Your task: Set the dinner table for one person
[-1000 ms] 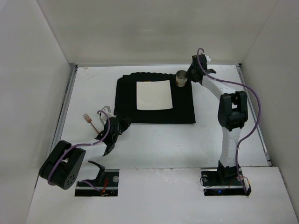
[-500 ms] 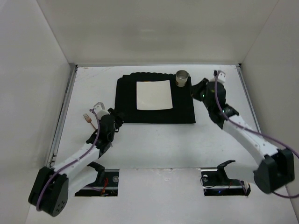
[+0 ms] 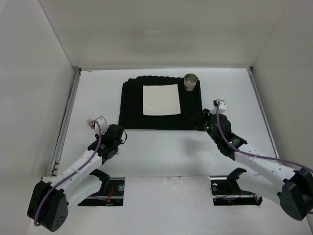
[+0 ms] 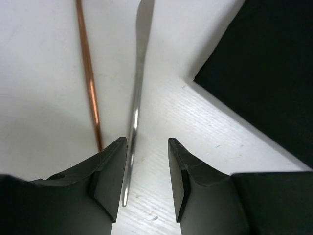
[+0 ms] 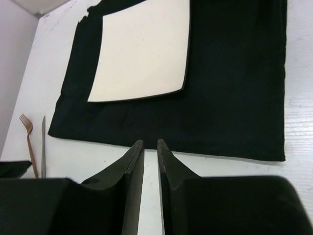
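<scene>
The dinner table (image 3: 161, 152) is a white tabletop with a black cloth mat (image 3: 188, 115) on it. A white square plate (image 3: 161, 99) lies on the mat and a metal cup (image 3: 190, 82) stands at its far right corner. A copper fork (image 4: 88, 73) and a silver knife (image 4: 137, 98) lie side by side on the table left of the mat. My left gripper (image 4: 146, 152) is open and empty, low over the knife's near end by the mat's near left corner (image 4: 264, 73). My right gripper (image 5: 150, 156) is shut and empty, just short of the mat's near edge.
White walls border the table on three sides. The right wrist view shows the plate (image 5: 142, 54), mat (image 5: 234, 98), fork (image 5: 29, 142) and knife (image 5: 43, 144). Both arm bases stand at the near edge.
My right arm has left the cup and drawn back to the mat's near edge. My left arm still reaches over the cutlery, hiding most of it in the top view.
</scene>
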`<state>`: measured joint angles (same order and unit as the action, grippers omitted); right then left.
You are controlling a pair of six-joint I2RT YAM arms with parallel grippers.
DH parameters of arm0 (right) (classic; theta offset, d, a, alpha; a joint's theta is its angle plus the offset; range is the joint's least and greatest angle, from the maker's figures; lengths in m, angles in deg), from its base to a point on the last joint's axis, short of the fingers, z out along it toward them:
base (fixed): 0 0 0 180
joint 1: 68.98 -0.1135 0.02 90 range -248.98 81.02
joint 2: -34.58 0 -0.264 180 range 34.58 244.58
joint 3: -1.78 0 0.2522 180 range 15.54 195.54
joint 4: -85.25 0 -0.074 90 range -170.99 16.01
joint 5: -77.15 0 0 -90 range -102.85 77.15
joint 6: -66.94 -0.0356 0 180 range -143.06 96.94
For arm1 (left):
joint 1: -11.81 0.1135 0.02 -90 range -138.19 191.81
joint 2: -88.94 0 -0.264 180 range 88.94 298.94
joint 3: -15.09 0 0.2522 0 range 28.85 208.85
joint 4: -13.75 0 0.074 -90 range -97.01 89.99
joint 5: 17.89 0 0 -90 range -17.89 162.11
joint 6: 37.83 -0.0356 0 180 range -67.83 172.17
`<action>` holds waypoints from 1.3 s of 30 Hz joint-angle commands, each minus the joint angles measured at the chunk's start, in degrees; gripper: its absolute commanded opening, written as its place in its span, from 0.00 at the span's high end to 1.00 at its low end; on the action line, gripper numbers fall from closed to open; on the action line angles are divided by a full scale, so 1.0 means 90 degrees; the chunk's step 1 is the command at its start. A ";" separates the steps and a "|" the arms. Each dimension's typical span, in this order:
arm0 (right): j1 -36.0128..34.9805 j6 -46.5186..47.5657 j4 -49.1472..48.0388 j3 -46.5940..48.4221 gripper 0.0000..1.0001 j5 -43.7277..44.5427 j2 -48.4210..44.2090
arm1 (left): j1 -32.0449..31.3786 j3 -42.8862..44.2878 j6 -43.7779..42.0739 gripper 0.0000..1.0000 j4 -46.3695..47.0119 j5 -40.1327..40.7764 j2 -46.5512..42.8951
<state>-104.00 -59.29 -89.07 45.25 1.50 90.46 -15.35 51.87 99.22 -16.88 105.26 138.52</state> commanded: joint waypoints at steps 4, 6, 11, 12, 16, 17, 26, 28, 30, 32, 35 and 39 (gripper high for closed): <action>0.0098 0.0031 -0.0772 -0.0040 0.76 -0.0207 -0.0008 | -0.0112 0.0147 0.0358 0.63 -0.0588 0.0360 0.0330; 0.0098 -0.0018 -0.0812 -0.0040 0.76 -0.0256 0.0070 | -0.0122 0.0118 0.0320 0.63 -0.0461 0.0399 0.0418; 0.0098 -0.0027 -0.0821 -0.0040 0.75 -0.0296 0.0110 | -0.0083 -0.0058 0.0261 0.64 -0.0051 0.0360 0.0672; 0.0098 -0.0066 -0.0841 -0.0040 0.75 -0.0296 0.0129 | -0.0073 -0.0058 0.0251 0.64 0.0037 0.0302 0.0740; 0.0059 -0.0057 -0.0841 -0.0001 0.75 -0.0335 0.0246 | -0.0074 -0.0166 0.0075 0.64 0.0447 0.0273 0.0926; 0.0049 -0.0076 -0.0870 -0.0001 0.75 -0.0306 0.0285 | -0.0054 -0.0166 0.0066 0.65 0.0487 0.0234 0.1004; 0.0030 -0.0077 -0.0910 -0.0020 0.75 -0.0344 0.0393 | 0.0122 -0.0068 0.0036 0.70 0.0545 0.0214 0.1414; 0.0030 -0.0057 -0.0909 -0.0040 0.74 -0.0305 0.0315 | 0.0209 -0.0068 0.0046 0.70 0.0614 0.0136 0.1551; 0.0068 -0.0115 -0.0958 -0.0098 0.74 -0.0325 0.0266 | 0.0307 -0.0039 0.0036 0.70 0.0633 -0.0059 0.1639; 0.0098 -0.0057 -0.0900 -0.0089 0.74 -0.0335 0.0217 | 0.0405 -0.0078 -0.0003 0.74 0.0750 -0.0186 0.1678; 0.0117 -0.0105 -0.0948 -0.0166 0.73 -0.0276 0.0071 | 0.0493 -0.0127 -0.0081 0.84 0.0867 -0.0323 0.1649; 0.0215 -0.0086 -0.0890 -0.0147 0.72 -0.0325 0.0042 | 0.0484 -0.0214 -0.0178 0.94 0.0984 -0.0470 0.1397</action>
<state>-102.67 -60.03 -94.23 44.25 -1.28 92.03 -11.04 51.26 98.72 -8.75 103.62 152.79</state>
